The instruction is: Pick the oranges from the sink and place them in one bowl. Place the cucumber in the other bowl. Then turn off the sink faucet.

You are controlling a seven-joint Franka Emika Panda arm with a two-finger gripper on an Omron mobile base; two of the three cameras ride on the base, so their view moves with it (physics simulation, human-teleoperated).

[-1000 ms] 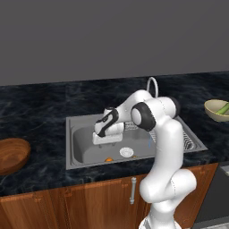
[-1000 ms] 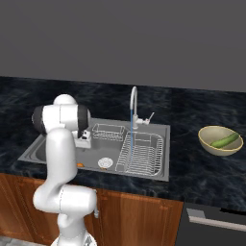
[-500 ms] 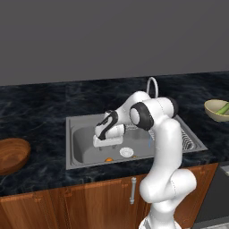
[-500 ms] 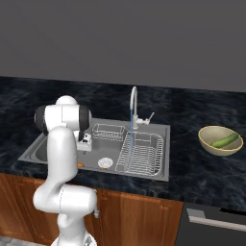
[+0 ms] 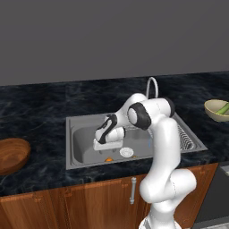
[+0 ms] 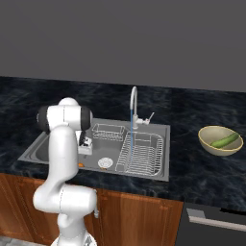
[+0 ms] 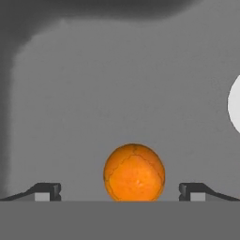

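Hand view: the tool [image 7: 120, 191], jaws spread wide and empty, is lowered into the sink [image 5: 80, 143]; one orange [image 7: 134, 172] lies on the basin floor between its fingertips [image 7: 47, 191], untouched, the drain [image 7: 234, 104] at 3 o'clock. The cucumber [image 6: 226, 141] rests in the olive-yellow bowl [image 6: 211, 142] on the tabletop [image 6: 202, 178]; the faucet [image 6: 133, 105] runs.

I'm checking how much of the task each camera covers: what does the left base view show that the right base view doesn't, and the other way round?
Left base view alone: the wide reddish-brown wooden bowl on the dark counter, left of the sink.
Right base view alone: the upper part of the thin blue water stream falling from the spout, and the faucet's lever.
Both: the grey steel sink, the chrome gooseneck faucet, a small round orange by the drain, the olive-yellow bowl holding the green cucumber, and the white arm reaching into the basin.
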